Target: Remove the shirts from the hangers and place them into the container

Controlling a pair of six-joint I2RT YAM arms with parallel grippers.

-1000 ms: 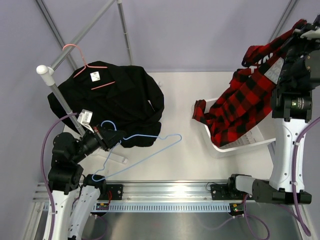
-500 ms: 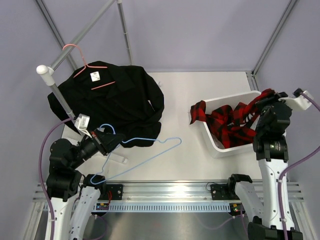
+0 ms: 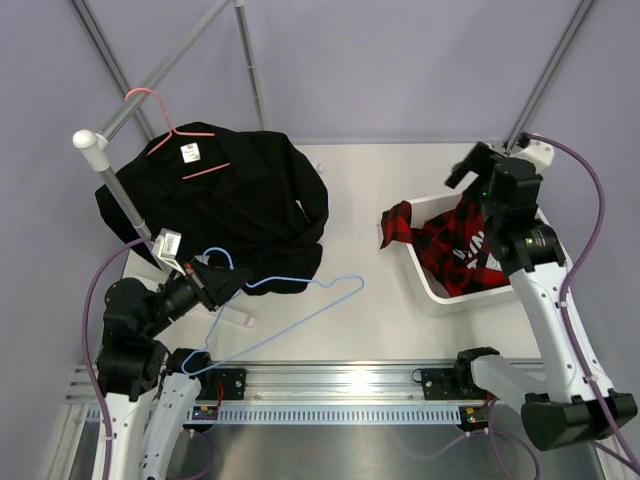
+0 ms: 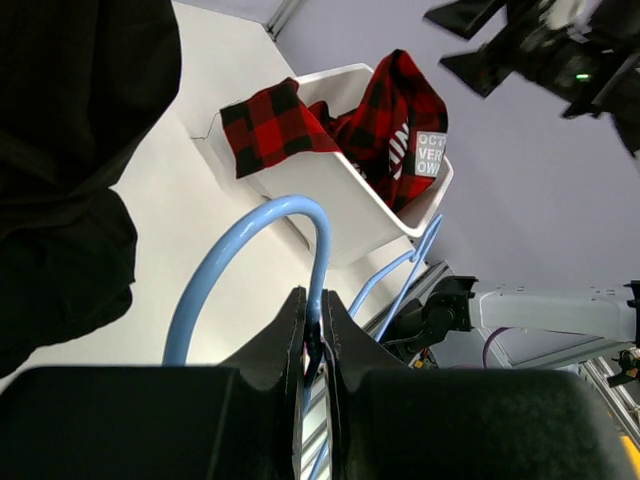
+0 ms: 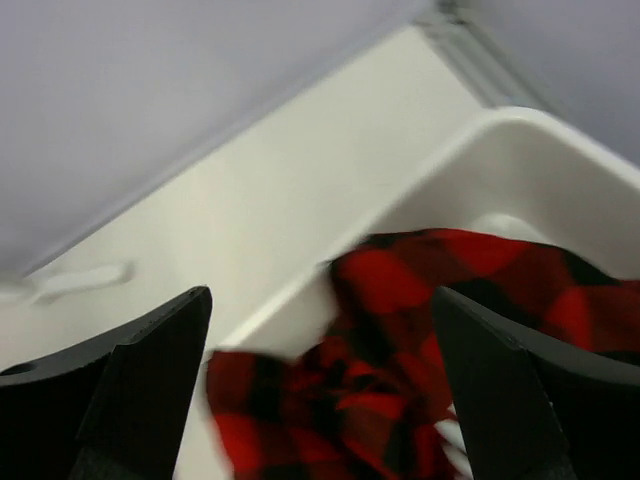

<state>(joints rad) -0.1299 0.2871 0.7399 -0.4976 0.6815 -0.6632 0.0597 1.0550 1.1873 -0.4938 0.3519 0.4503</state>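
The red-and-black plaid shirt (image 3: 455, 245) lies bunched in the white container (image 3: 425, 290), with one sleeve draped over its left rim. My right gripper (image 3: 472, 165) hovers open above the container's far side and holds nothing; its wrist view shows the plaid shirt (image 5: 420, 300) below spread fingers (image 5: 150, 380). The black shirt (image 3: 240, 200) hangs on the pink hanger (image 3: 165, 130) at the back left. My left gripper (image 3: 215, 280) is shut on the hook of the bare light-blue hanger (image 3: 300, 305), and the wire (image 4: 250, 250) is pinched between the jaws.
A grey rack pole with a white end cap (image 3: 90, 142) carries the pink hanger. More frame poles (image 3: 250, 70) cross the back. An aluminium rail (image 3: 330, 385) runs along the near edge between the arm bases.
My right arm lowered the plaid shirt into the container, let go of it and moved to the left with its jaws open. The left arm and blue hanger barely moved.
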